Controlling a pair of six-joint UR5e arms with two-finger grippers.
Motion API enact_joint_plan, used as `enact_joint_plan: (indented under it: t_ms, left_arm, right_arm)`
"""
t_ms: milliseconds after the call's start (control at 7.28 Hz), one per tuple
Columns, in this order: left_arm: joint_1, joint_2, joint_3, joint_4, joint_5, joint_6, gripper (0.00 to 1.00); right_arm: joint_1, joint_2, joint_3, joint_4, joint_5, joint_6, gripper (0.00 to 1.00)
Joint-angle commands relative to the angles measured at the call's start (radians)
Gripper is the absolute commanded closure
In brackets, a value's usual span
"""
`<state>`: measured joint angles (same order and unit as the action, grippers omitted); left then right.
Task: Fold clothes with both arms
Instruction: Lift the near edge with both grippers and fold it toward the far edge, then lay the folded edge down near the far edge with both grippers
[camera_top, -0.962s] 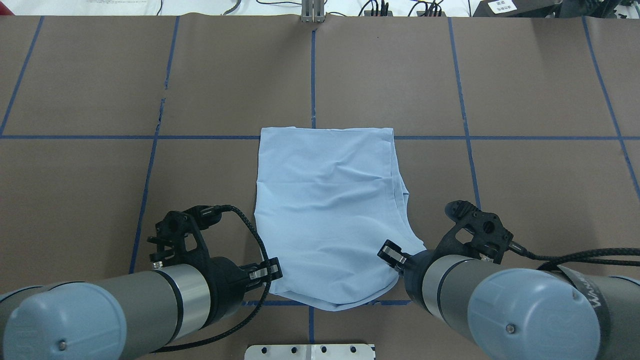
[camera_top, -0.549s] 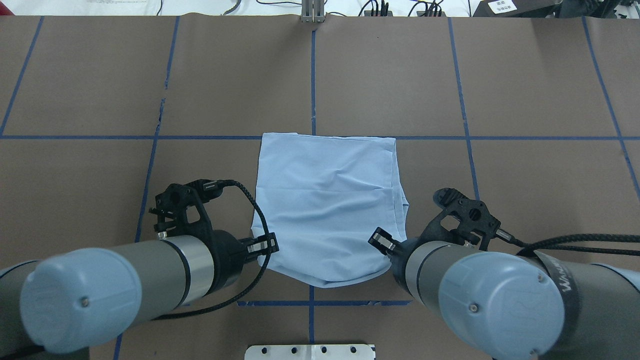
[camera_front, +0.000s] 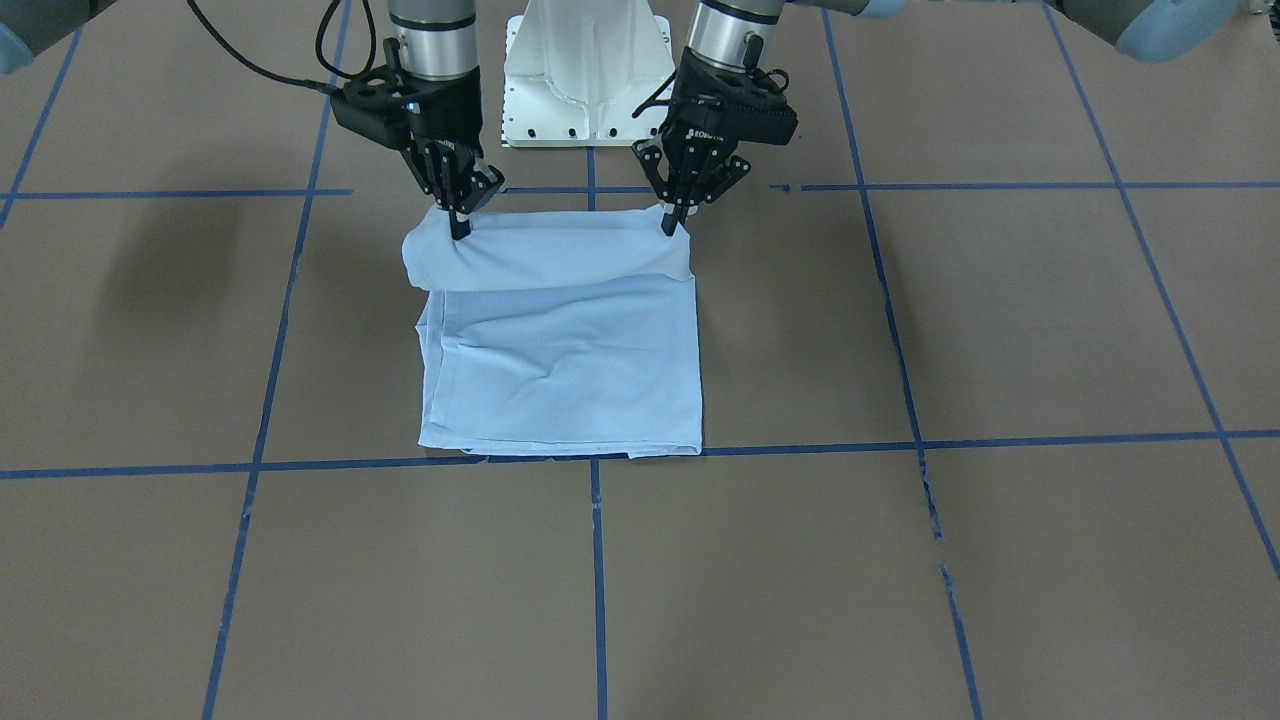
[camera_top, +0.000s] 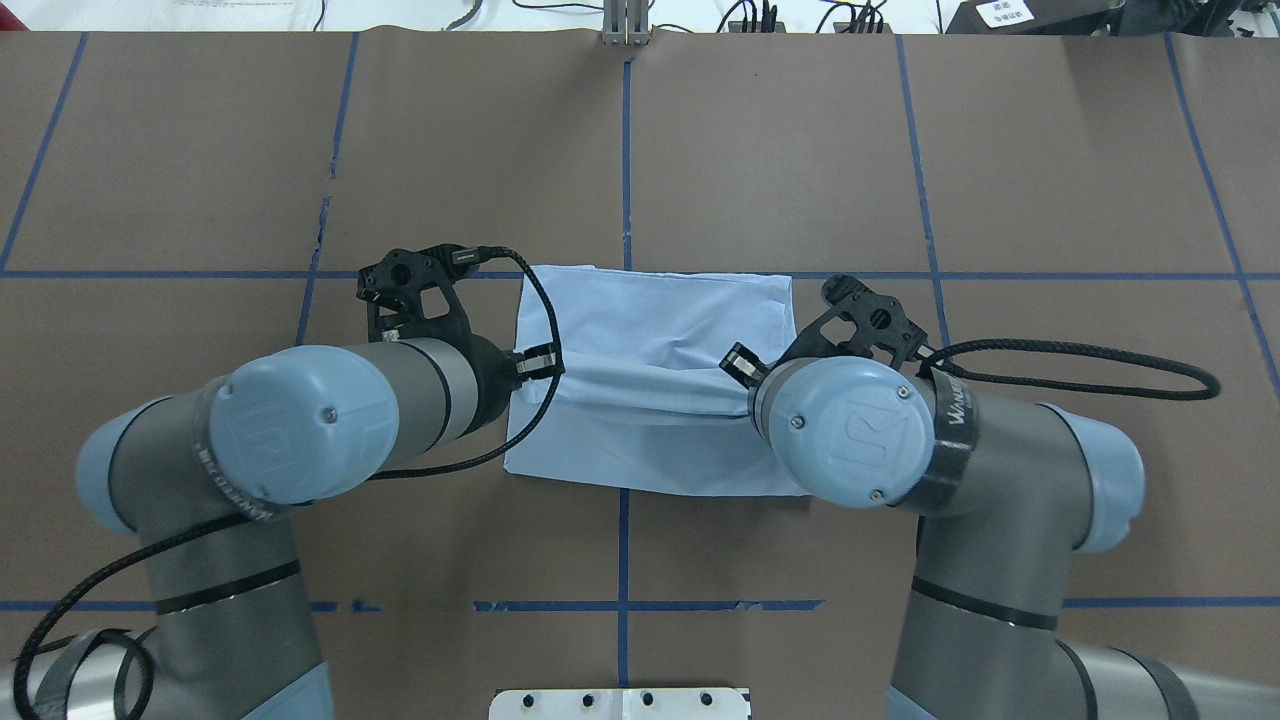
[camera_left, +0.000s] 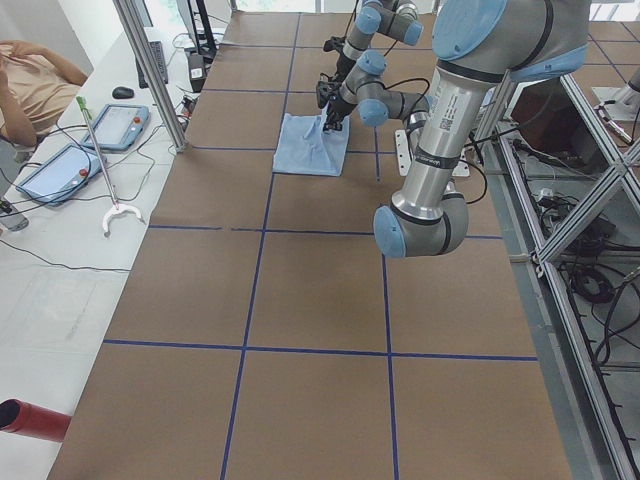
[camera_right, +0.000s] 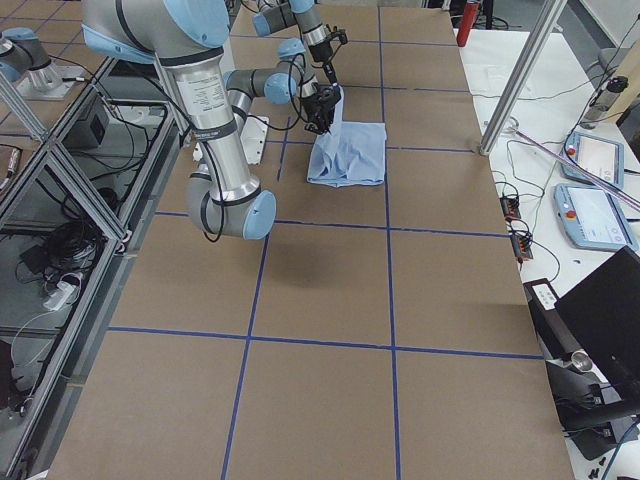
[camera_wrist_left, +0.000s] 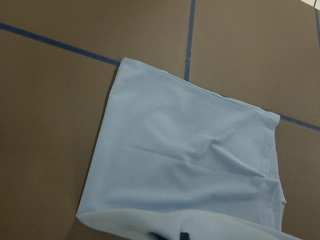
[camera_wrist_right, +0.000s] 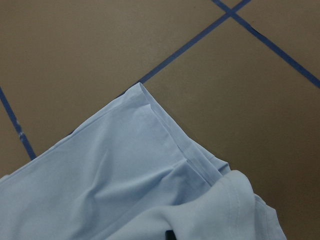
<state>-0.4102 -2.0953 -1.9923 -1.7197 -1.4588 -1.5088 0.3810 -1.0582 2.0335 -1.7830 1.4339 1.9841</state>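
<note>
1. Plainly, the T-shirt is pale light-blue and smooth apart from a few shallow creases. It is already folded into a rough rectangle.
2. It lies near the middle of the brown table. Its edge farthest from the robot runs along a blue tape line.
3. The edge nearest the robot is raised off the table and sags in a soft roll over the flat part of the cloth.
4. The left gripper is closed, pinching 1 corner of that raised edge. The right gripper is closed on the other corner. Both point down at a slant.
5. In the overhead view 1.0 s ago, the T-shirt stretched back to the tape line close to the robot, and the 2 grippers held its near corners high. At 0.5 s ago that edge had pulled clear of the line. Now it has been carried forward and slightly down over the cloth, so the T-shirt looks shorter, and both arms reach farther across the table.
</note>
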Motion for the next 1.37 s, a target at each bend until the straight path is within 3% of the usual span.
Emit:
enact_joint_plan:
  t_ms: [0,412,824,962,1099,1236]
  left_arm:
    - [-0.054,-0.061,0.169,-0.085,0.0,0.027,1.0]
    - [-0.085,-0.112,0.418,-0.248,0.001,0.076,1.0]
    - [-0.085,-0.114,0.503,-0.324,0.002,0.096,1.0]
    - [-0.085,-0.114,0.501,-0.327,0.0,0.097,0.52]
    - [-0.085,-0.111,0.492,-0.327,-0.002,0.125,0.01]
    - [-0.096,-0.104,0.46,-0.325,-0.065,0.2,0.0]
  right_arm:
    - [0.051,0.061,-0.18,0.108,-0.001,-0.025,1.0]
    - [0.084,0.112,-0.39,0.256,-0.004,-0.045,1.0]
    - [0.098,0.115,-0.447,0.295,-0.004,-0.086,1.0]
    - [0.096,0.116,-0.447,0.295,-0.006,-0.138,0.44]
    - [0.101,0.131,-0.446,0.298,-0.009,-0.219,0.0]
    - [0.122,0.147,-0.429,0.297,-0.006,-0.228,0.0]
